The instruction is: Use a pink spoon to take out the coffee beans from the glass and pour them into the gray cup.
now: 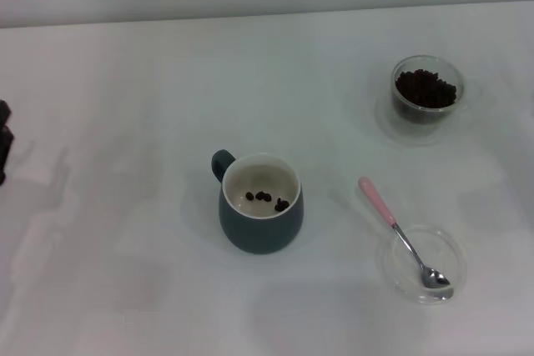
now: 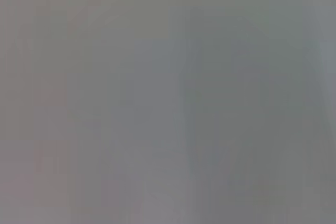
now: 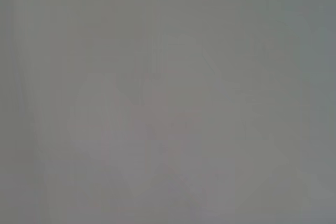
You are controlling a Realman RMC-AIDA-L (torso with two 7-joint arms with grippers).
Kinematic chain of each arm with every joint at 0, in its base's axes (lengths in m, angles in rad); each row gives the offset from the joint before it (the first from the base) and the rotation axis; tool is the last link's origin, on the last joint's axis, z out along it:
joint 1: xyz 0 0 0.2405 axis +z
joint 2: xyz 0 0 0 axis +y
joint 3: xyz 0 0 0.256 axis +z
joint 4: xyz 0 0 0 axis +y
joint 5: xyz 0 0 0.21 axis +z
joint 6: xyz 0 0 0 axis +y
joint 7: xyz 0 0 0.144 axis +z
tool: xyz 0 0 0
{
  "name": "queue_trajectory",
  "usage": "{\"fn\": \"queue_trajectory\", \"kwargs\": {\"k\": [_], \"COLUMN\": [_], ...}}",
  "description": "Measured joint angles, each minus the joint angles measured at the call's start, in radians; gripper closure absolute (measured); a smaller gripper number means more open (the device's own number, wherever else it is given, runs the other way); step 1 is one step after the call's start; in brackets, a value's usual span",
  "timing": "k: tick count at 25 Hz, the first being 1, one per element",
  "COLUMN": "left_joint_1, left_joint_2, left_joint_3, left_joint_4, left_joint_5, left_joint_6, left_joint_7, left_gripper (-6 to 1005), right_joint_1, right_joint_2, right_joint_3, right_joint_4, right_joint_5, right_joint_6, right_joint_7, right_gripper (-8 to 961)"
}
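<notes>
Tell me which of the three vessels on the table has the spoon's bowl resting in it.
The flat shallow clear dish, nearest the robot on its right, holds the pink spoon's metal bowl. The gray cup and the glass hold only coffee beans.

Layout on the table (image 1: 125,81): the gray cup (image 1: 260,221) is standing near the middle, its handle pointing to the far left, with a few coffee beans (image 1: 267,199) lying inside it. The glass (image 1: 426,91) is sitting well apart at the far right, holding many more beans. Nearer on the right, the pink spoon (image 1: 400,233) is resting with its bowl in a shallow dish (image 1: 450,249) and its handle reaching out over the rim, back toward the cup's side
</notes>
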Motion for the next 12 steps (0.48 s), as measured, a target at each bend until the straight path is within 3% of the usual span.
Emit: {"fn": "queue_trajectory", "kwargs": {"k": [5,12], "left_joint_1": [-0.017,-0.041], "left_joint_2": [0.0,0.0], "left_joint_3": [0.0,0.0], "left_joint_4": [0.001,-0.004], "left_joint_5": [-0.095,-0.119], "left_joint_6": [0.001,0.005], "left_joint_7": [-0.006,-0.005], "left_gripper": [538,539], "right_joint_1": [0.015,0.011], "right_joint_2": [-0.001,0.003], "right_joint_3": [0.003,0.005], "right_joint_4": [-0.007,-0.017], "right_joint_5": [0.019,0.063], "right_joint_6": [-0.006,-0.024], "right_joint_7": [-0.074,-0.099], "right_gripper": [348,166]}}
